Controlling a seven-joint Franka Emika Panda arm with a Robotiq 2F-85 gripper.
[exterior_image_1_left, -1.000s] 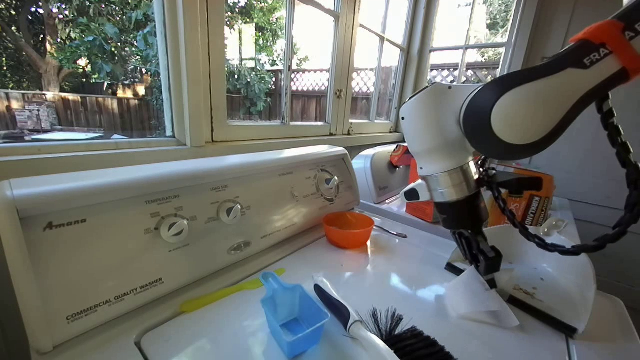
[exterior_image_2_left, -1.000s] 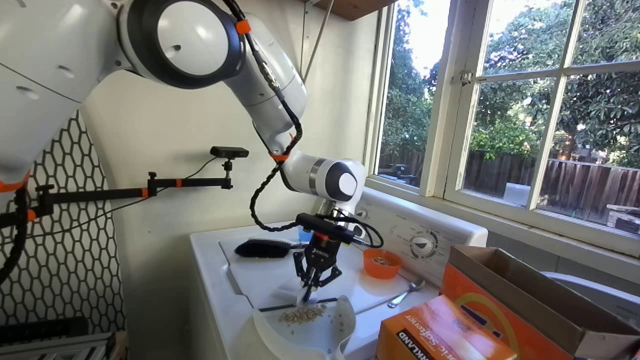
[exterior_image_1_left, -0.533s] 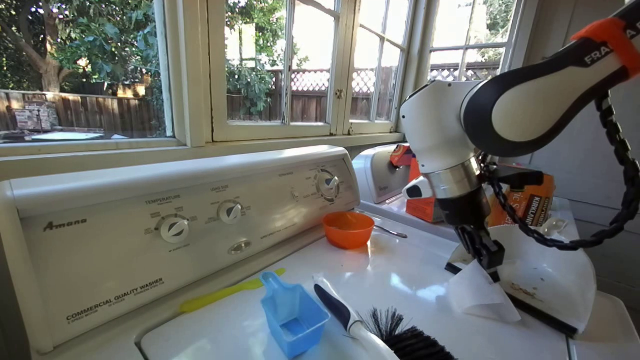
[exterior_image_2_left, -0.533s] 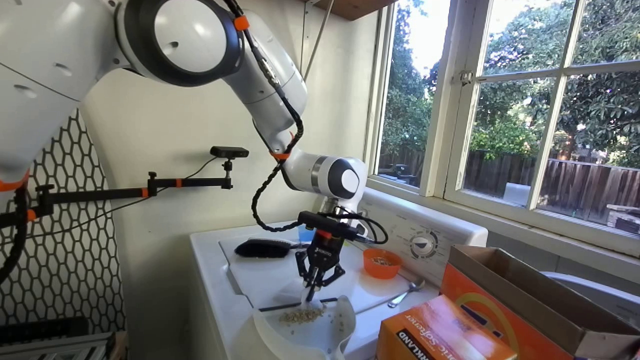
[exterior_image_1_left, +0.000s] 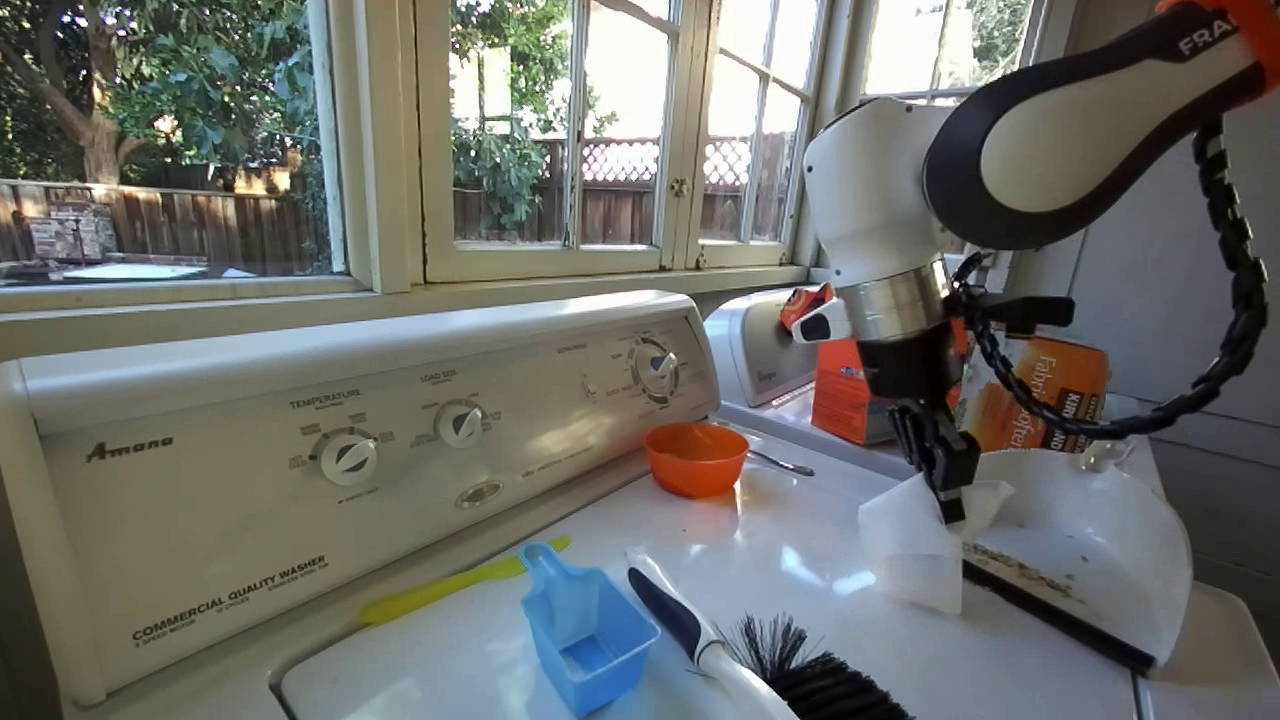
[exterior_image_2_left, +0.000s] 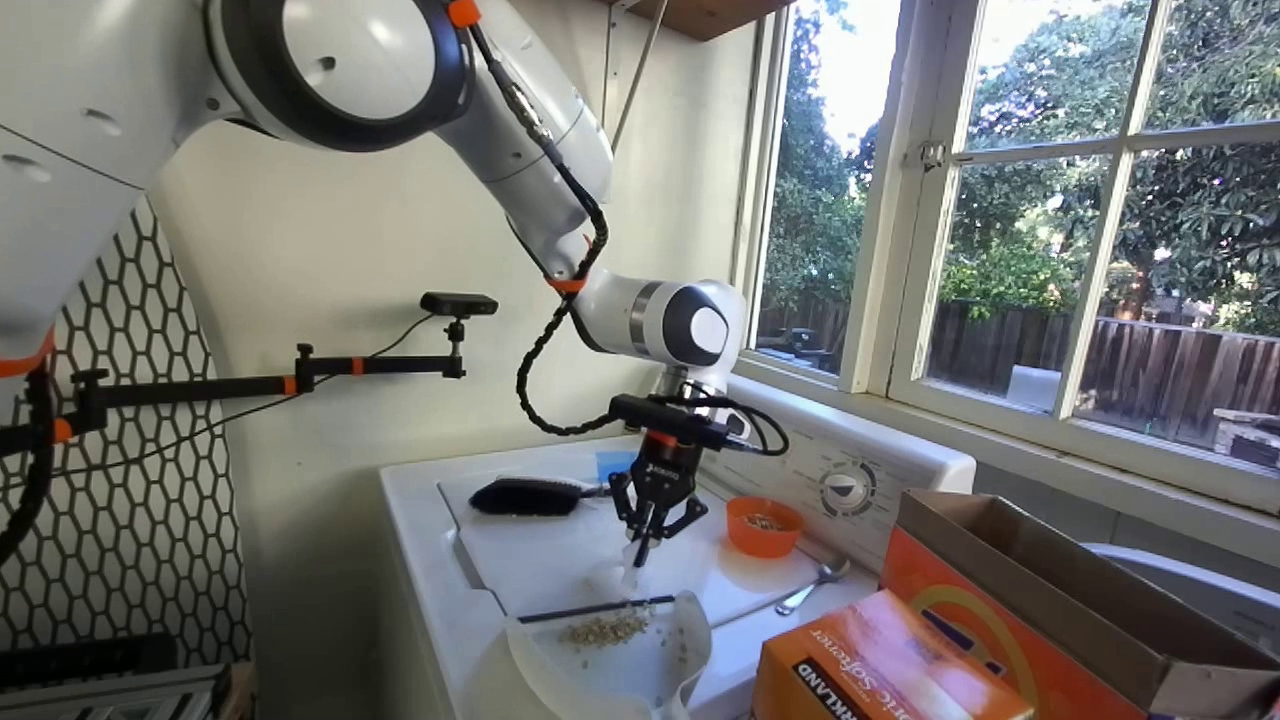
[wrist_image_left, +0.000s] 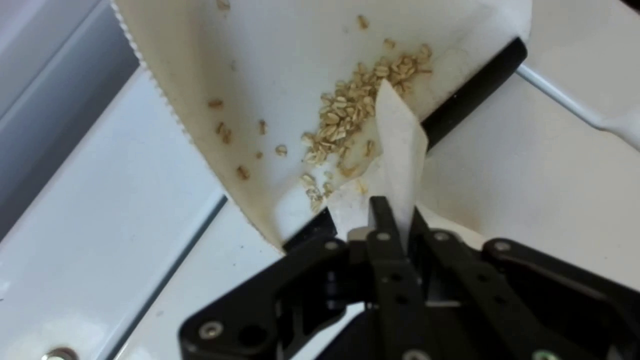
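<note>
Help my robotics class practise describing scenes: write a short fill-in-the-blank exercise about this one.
1. The end effector grips a thin sheet coloured ____.
2. The dustpan holding loose flakes has a lip coloured ____.
3. The round bowl is coloured ____.
4. The brand name on the washer is ____.

Missing words: white; black; orange; Amana.

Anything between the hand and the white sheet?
Nothing visible: the hand is closed directly on the white sheet, pinching a fold of it. The pile of flakes lies in the dustpan, clear of the fingertips.
</note>
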